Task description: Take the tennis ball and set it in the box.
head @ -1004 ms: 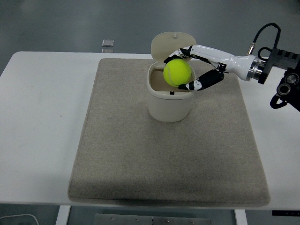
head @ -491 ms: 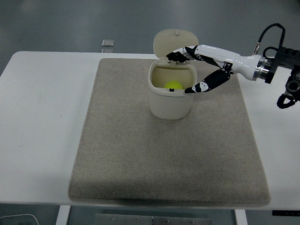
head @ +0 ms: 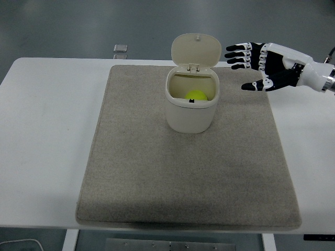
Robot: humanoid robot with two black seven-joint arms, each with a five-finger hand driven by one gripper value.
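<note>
— Yellow-green, that's the tennis ball (head: 197,95): where does it sit?
— Down inside the cream box (head: 191,112), low against the far wall, only its top showing over the rim.
— And the box itself?
— Upright on the grey mat (head: 157,172), toward the mat's far side, with its hinged lid (head: 196,50) tipped up and back.
— What about the right hand (head: 261,65)?
— It hangs above the far right corner of the mat, apart from the box, to the right of the lid. Its fingers (head: 238,55) are spread and released, pointing left toward the lid, the thumb lower down; they grasp nothing.
— Anything else on the white worktop (head: 47,130)?
— The mat covers most of its middle. A small square object (head: 120,48) sits just beyond the far edge; it's too small to tell what it is.
</note>
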